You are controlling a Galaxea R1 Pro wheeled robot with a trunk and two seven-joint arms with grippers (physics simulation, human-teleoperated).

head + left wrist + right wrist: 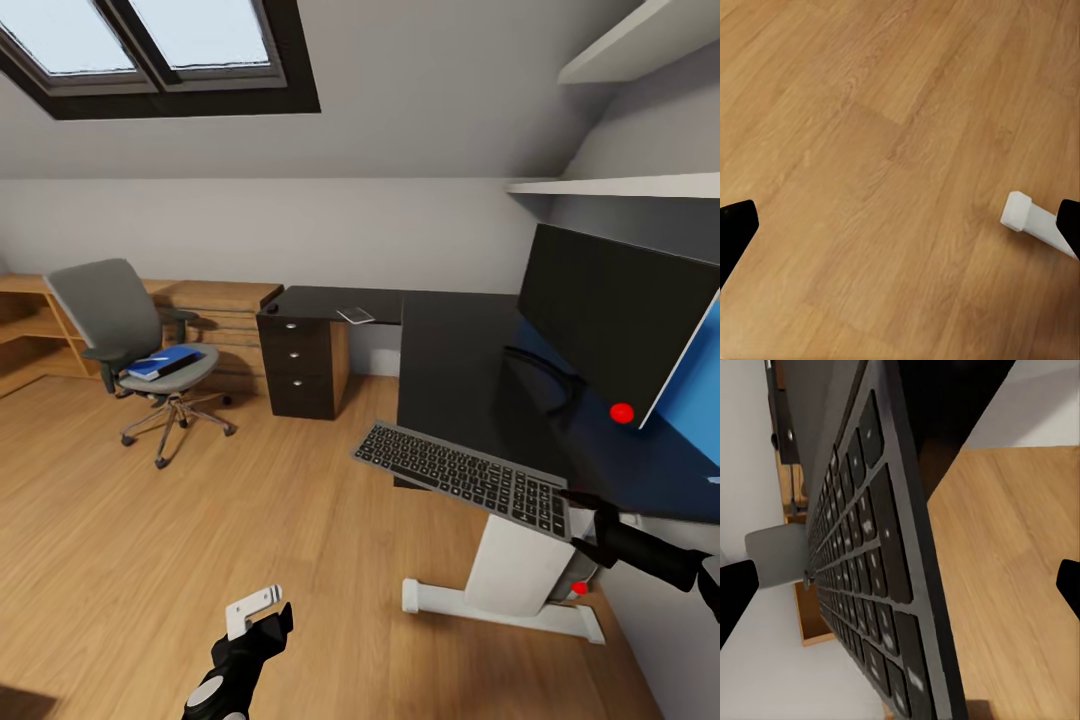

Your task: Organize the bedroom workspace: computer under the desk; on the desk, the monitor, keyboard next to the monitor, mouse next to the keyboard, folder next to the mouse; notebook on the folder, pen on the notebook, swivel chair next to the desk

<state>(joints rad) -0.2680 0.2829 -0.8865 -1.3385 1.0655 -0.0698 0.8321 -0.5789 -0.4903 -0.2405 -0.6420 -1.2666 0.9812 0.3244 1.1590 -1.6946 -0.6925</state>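
Note:
My right gripper [585,520] is open around the right end of the dark keyboard [455,478], which hangs over the black desk's [450,350] front corner. The right wrist view looks along the keyboard [870,570] between the fingers. On the desk stands the monitor [610,315]. The notebook [355,315] lies at the desk's far left end. The swivel chair [115,310] stands apart at the left with the blue folder [165,362] on its seat. The computer [583,582] peeks out under the desk. My left gripper [262,612] hangs open over the floor. The mouse is at the desk's far left end, and the pen is on the blue folder.
A dark drawer unit [300,365] sits under the desk's left end, with a light wooden chest [222,315] behind it. The desk's white foot [500,605] lies on the floor and shows in the left wrist view [1035,221]. Wall shelves [620,185] hang above the monitor.

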